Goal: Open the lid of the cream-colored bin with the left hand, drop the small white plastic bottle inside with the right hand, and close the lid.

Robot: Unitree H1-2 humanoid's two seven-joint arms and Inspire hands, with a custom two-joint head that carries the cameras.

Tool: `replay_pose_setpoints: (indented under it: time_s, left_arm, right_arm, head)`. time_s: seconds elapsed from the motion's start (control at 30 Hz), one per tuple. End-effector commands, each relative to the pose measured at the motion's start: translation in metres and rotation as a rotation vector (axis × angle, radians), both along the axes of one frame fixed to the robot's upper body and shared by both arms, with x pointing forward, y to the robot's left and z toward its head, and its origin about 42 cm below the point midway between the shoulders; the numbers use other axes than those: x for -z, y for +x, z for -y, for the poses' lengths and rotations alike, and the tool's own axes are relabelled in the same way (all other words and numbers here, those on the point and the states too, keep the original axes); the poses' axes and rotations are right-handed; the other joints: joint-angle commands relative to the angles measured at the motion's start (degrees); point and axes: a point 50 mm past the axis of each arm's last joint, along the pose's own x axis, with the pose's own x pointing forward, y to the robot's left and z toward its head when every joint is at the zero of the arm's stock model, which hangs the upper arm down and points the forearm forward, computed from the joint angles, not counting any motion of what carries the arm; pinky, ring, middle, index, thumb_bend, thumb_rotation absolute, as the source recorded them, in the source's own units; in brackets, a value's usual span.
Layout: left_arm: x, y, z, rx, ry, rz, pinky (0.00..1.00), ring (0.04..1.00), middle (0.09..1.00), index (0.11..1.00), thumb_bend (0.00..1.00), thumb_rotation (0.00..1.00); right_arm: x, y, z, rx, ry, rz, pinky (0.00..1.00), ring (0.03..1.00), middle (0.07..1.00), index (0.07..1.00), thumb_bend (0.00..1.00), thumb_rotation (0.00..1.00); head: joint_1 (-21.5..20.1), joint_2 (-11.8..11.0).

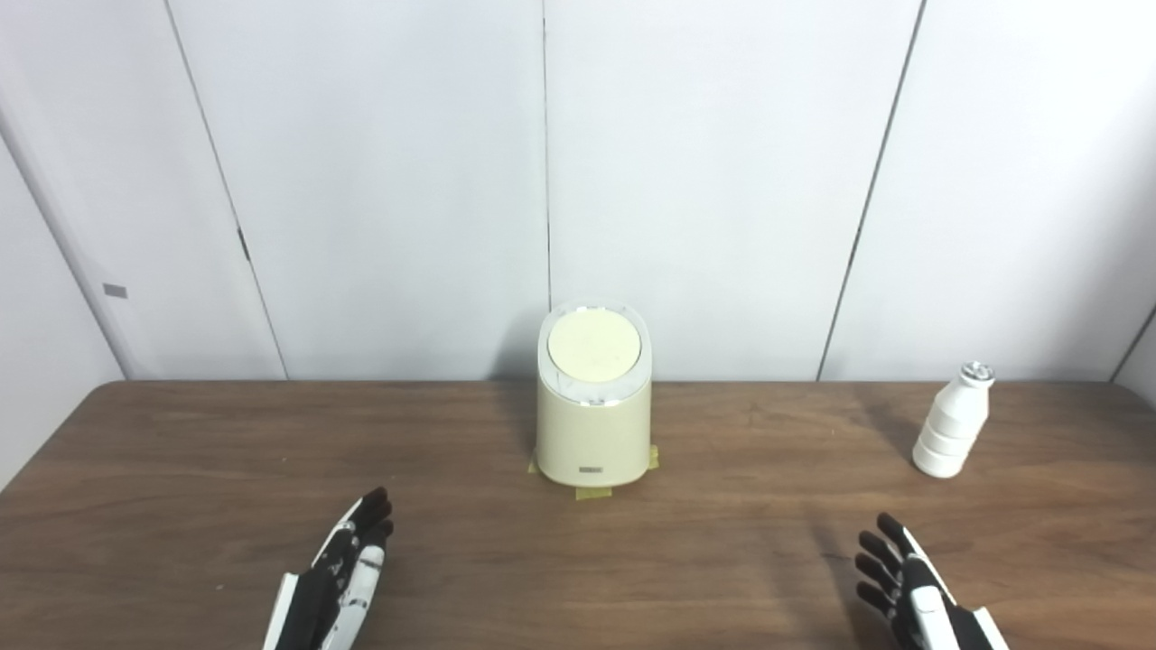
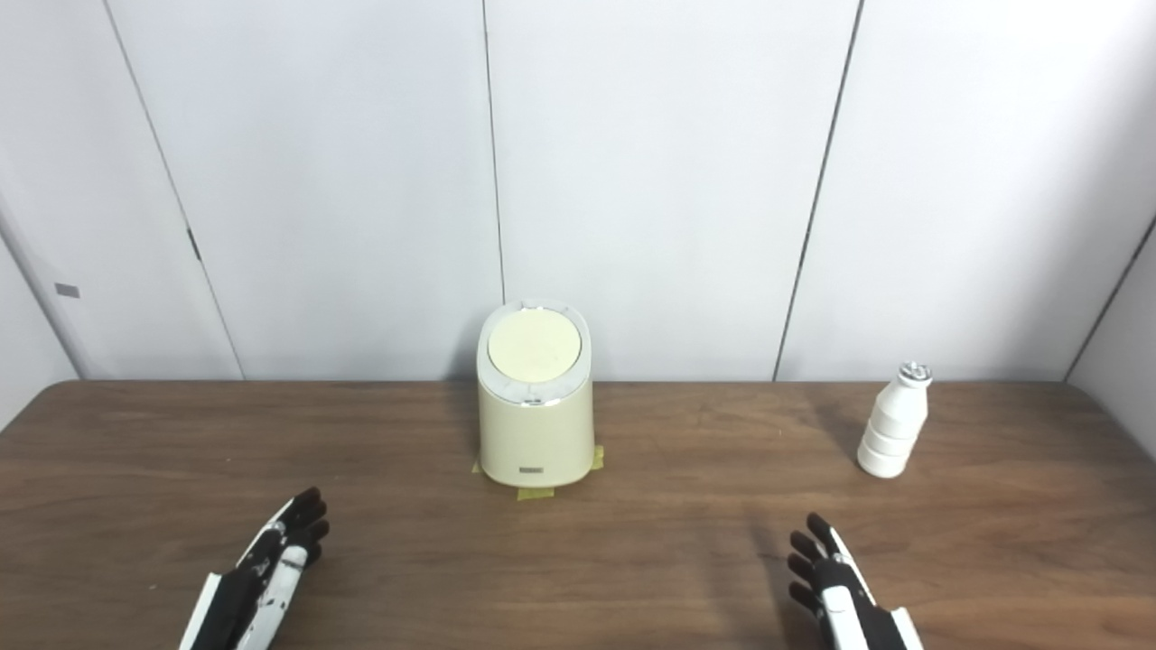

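Low at the near edge of the table [image 1: 181, 451], two hands are being shown — each held open with fingers apart, and nothing is being gripped by either. The left hand [image 1: 339, 578] is being held over the wood with its fingers pointing away toward the wall; the right hand [image 1: 908, 587] is being held likewise on the opposite side, its dark fingers spread. Between the two hands a wide stretch of bare wood is being left free.

Outward from the left hand, one cream-colored bin [image 1: 593, 406] is being seen upright at the middle of the table, toward the far edge and near the wall panels [image 1: 361, 181]. Its round lid [image 1: 594, 347] is lying shut on top. Yellow tape tabs [image 1: 596, 492] are being shown at the bin's base.

Outward from the right hand, one small white plastic bottle [image 1: 953, 422] is being seen upright near the far right of the table — well apart from the bin and from both hands, with open wood all around it.
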Motion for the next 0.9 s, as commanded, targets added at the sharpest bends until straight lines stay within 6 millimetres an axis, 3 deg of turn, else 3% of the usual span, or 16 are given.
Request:
replay_pose_setpoints:
  time_s: [0.0, 0.6, 0.73, 0.87]
  left_arm:
    - [0.017, -0.038, -0.003, -0.018, 0.013, -0.070, 0.94, 0.909, 0.909, 0.920, 0.23, 0.66]
    - [0.020, -0.036, -0.003, -0.013, 0.012, -0.065, 0.94, 0.907, 0.908, 0.922, 0.24, 0.64]
    - [0.019, -0.033, -0.002, -0.016, 0.027, -0.072, 0.92, 0.903, 0.896, 0.914, 0.25, 0.49]
    - [0.009, -0.024, 0.000, -0.033, 0.011, -0.057, 0.89, 0.906, 0.901, 0.922, 0.39, 0.36]
  right_arm:
    - [-0.014, 0.005, -0.005, 0.001, 0.026, 0.082, 0.89, 0.912, 0.922, 0.954, 0.48, 0.97]
    - [-0.012, 0.007, -0.006, -0.001, 0.022, 0.078, 0.88, 0.910, 0.924, 0.952, 0.50, 0.97]
    - [-0.011, 0.008, -0.006, 0.003, 0.034, 0.070, 0.88, 0.907, 0.921, 0.953, 0.49, 0.96]
    - [-0.007, 0.012, -0.006, -0.001, 0.032, 0.074, 0.87, 0.906, 0.926, 0.959, 0.47, 0.97]
  head:
    - [0.02, 0.07]
    - [1.11, -0.19]
    - [1.50, -0.53]
    - [2.20, -1.15]
